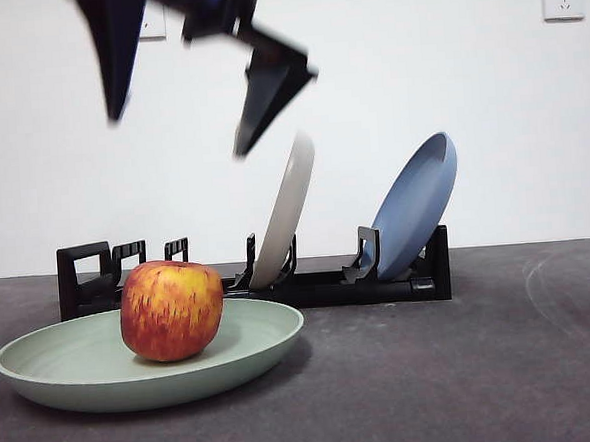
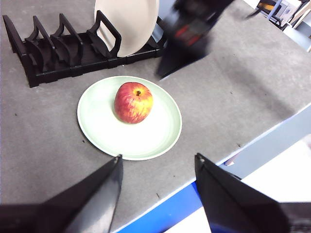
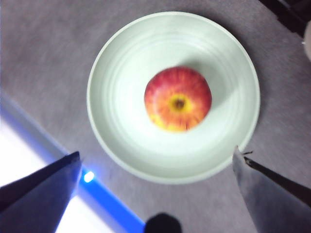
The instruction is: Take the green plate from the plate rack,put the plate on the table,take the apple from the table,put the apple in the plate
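Observation:
The red and yellow apple [image 1: 171,309] stands upright in the pale green plate [image 1: 53,361], which lies flat on the dark grey table [image 1: 464,371] in front of the black plate rack [image 1: 329,284]. My right gripper [image 1: 178,138] hangs open and empty well above the apple; its own view looks straight down on the apple [image 3: 178,98] and plate [image 3: 121,73], its jaws [image 3: 157,151] spread wide. My left gripper [image 2: 158,158] is open and empty, high over the table's front edge, apart from the plate [image 2: 102,126] and apple [image 2: 133,102].
The rack [image 2: 53,53] holds a cream-white plate [image 1: 286,206] and a blue plate [image 1: 414,204], both leaning in slots behind the green plate. The table's front edge with a blue strip [image 2: 160,204] runs close to the plate. The right gripper [image 2: 187,39] shows blurred near the rack.

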Controlling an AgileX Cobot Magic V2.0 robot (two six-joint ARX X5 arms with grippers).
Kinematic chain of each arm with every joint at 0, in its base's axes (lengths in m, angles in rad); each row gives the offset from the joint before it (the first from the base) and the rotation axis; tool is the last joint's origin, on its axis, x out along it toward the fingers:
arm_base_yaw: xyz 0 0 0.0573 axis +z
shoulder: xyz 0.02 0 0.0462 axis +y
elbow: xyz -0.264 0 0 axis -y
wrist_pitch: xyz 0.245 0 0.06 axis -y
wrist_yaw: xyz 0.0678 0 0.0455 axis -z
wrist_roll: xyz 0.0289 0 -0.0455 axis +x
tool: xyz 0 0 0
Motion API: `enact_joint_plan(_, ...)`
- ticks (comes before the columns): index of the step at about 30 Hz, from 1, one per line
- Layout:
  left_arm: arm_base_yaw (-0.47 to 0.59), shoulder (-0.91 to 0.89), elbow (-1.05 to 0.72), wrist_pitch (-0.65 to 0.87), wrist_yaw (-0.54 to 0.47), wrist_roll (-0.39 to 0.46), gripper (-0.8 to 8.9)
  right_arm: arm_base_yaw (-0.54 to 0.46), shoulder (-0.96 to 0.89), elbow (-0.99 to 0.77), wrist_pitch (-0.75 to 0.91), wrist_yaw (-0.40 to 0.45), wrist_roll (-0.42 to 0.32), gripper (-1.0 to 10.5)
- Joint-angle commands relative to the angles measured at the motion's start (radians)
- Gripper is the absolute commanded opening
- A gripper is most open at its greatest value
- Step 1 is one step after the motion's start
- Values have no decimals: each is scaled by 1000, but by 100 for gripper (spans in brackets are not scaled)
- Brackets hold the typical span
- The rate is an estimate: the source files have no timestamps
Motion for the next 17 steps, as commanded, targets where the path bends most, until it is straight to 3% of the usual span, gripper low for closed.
enact_joint_plan(1, 1, -5, -1, 37, -3, 12, 248, 3, -61, 12, -24, -7, -44, 595)
enact_joint_plan(9, 1, -3, -1, 106, -2, 25, 248, 3, -295, -28, -24, -2, -43, 594)
enact_joint_plan(17, 1, 0, -1, 114, -2, 28, 248, 3, -609, -301, -24, 170, 15, 594)
